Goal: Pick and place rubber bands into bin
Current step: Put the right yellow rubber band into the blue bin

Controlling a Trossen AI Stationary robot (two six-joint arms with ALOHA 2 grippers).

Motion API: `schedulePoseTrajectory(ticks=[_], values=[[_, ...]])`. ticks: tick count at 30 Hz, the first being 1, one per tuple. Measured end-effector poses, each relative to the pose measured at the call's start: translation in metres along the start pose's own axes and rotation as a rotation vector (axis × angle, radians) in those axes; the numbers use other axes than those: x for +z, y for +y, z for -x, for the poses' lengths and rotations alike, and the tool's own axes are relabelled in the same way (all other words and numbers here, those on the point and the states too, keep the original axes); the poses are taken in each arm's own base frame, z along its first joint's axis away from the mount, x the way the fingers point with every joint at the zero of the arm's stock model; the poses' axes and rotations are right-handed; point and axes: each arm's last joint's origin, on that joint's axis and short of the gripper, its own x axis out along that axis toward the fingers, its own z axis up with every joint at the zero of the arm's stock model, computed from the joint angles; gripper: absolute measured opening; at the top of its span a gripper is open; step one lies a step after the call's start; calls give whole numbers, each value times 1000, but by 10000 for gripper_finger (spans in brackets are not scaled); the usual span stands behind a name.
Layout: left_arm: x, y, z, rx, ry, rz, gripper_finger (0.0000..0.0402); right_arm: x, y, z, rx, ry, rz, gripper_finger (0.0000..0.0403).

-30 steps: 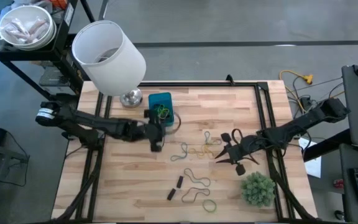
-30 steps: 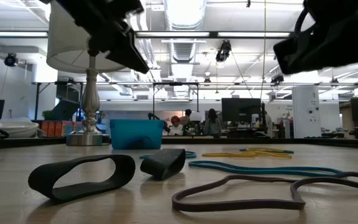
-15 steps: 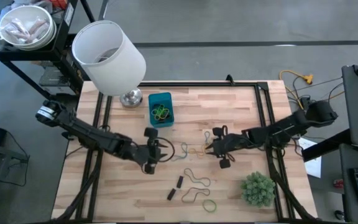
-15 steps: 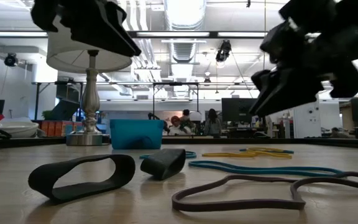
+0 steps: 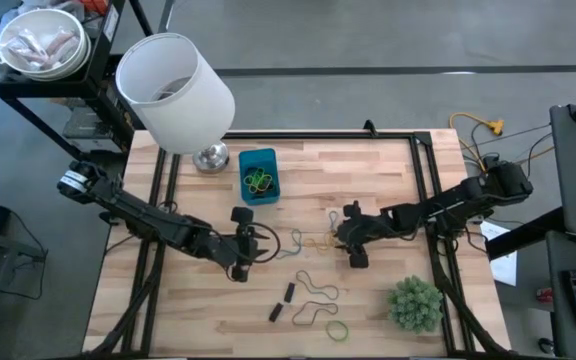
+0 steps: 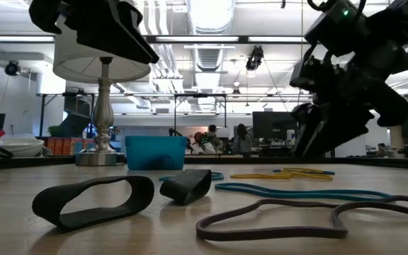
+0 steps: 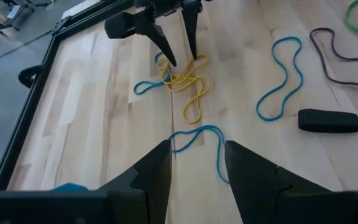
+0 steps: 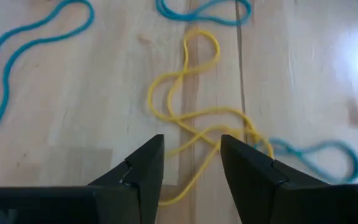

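Observation:
Rubber bands lie loose on the wooden table: a yellow tangle [image 5: 318, 241] [image 8: 188, 93], blue loops [image 5: 293, 243] [image 7: 194, 134], and dark, brown and green ones [image 5: 313, 300] nearer the front. The blue bin [image 5: 258, 175] at the back has bands lying in it. My right gripper [image 5: 337, 236] [image 8: 191, 160] is open and low over the yellow tangle, with one finger on each side of a yellow strand. My left gripper [image 5: 264, 244] [image 7: 197, 167] is open in the air, just left of a blue loop.
A white lamp [image 5: 173, 90] stands at the table's far left, beside the bin. A small green plant [image 5: 413, 303] sits at the near right. Two flat dark bands [image 6: 94, 200] [image 6: 186, 185] lie close to the low camera. A black frame edges the table.
My right gripper has gone toward the table's left and down, onto the yellow tangle. My left gripper has left the bin and gone toward the table's near edge, stopping beside the blue loop. The bands on the table have not moved.

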Motion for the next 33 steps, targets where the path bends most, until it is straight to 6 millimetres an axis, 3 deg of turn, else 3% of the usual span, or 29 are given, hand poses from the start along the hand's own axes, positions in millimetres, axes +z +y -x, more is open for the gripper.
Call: schedulePoseTrajectory(ticks=[7,22,27,33], values=[[0,0,0,0,0,13,135,-8,0,-3,-8,50,-115,174],[-1,0,0,-1,3,21,135,-15,1,-18,-44,106,-108,184],[-1,0,0,-1,3,21,135,-15,1,-20,-64,109,-106,154],[-1,0,0,-1,3,22,135,-15,0,-20,-72,112,-94,72]])
